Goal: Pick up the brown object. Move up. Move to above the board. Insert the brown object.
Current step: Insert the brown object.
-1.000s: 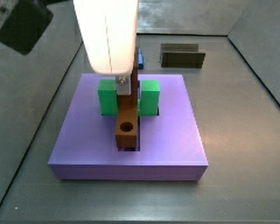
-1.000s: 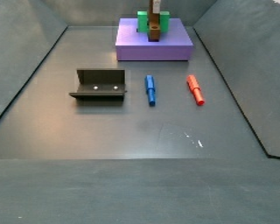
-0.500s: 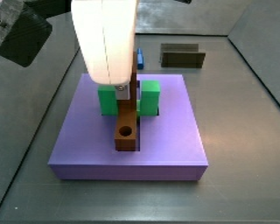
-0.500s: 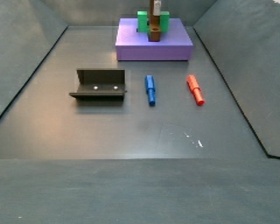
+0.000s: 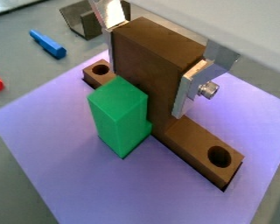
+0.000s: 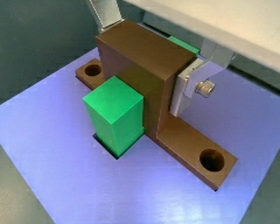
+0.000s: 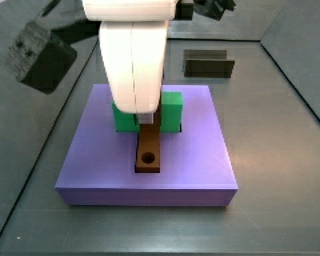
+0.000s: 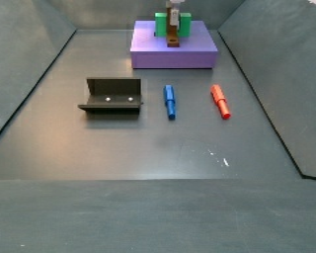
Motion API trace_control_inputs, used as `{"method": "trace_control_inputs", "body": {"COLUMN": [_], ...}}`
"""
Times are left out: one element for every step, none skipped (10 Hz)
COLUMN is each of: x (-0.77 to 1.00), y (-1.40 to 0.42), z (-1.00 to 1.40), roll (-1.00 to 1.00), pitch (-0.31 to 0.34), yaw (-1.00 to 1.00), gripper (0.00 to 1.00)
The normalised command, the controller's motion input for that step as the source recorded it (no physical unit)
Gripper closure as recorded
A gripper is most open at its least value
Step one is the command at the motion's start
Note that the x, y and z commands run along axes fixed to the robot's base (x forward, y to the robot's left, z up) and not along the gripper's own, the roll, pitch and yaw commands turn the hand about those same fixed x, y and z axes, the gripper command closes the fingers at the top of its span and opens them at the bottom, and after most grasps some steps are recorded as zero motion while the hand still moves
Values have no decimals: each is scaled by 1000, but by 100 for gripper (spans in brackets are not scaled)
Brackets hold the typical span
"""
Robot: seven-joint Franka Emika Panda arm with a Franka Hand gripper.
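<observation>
While the insertion nears its end, the scene reads as follows.
Gripper: the gripper (image 5: 154, 52), upper centre of a wrist view, has its silver fingers (image 5: 199, 77) pinching the brown object's upright part.
Change: the brown object (image 7: 148, 147) sits lower than a second ago, its tongue now down in the slot.
Brown object: centred on the board (image 7: 203, 170), between the arms of the green block (image 6: 115, 114).
Meaning: insertion looks nearly complete; release remains.
Floor: fixture (image 8: 111, 97), blue piece (image 8: 170, 100) and red piece (image 8: 220, 100) lie well apart from the board.

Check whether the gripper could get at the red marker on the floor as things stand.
Probably not straight away: the gripper is at the board, its fingers around the brown object. The red marker itself lies uncovered.
</observation>
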Motion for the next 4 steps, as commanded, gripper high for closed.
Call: {"method": "trace_control_inputs", "body": {"x": [-171,-131,-277,-277], "y": [0,0,0,-83], "z": [-603,0,0,0], "roll": [0,0,0,51], "pitch": [-250,-53,-177,-181], "yaw": [0,0,0,0], "gripper": [100,100,100,100]}}
